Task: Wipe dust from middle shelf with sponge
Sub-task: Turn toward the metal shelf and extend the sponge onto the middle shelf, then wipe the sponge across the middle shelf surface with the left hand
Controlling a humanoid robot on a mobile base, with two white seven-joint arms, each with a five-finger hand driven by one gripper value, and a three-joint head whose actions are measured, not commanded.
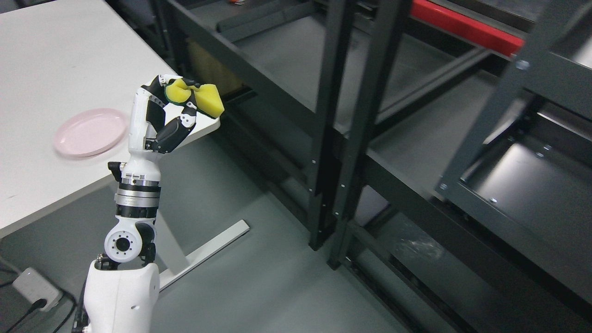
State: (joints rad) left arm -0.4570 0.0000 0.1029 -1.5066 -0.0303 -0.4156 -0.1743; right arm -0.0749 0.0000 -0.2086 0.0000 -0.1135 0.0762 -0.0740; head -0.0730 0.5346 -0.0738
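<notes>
One arm in view: left arm, coming up from the bottom-left edge, forearm upright, wrist near the table's right corner.
Left hand (163, 115): raised, fingers (188, 119) curled tight round the sponge; thumb side dark, back of hand white.
Sponge (196, 96): yellow w/ a dark green scrub side, squeezed so it folds in the middle; held in the air at the top of the hand, just over the table's near-right corner, between table and shelving.
Table (51, 55): white top, fills the upper-left; its white foot bar shows on the grey floor below.
Plate (90, 131): pale pink, flat on the table near the front edge, left of the hand, apart from it; nothing on it.
Shelving unit (351, 125): dark metal, runs diagonally from top centre to bottom right; two black uprights stand side by side at mid-picture. Sponge is near its left end but not touching it.
Shelf boards (286, 55): grey, several levels visible; can't tell which level counts as the middle one.
Red bar (467, 27): along the back of the unit, upper right.
Power strip (34, 287): grey, on the floor at bottom left, w/ cables.
Right arm: not in the shot.
</notes>
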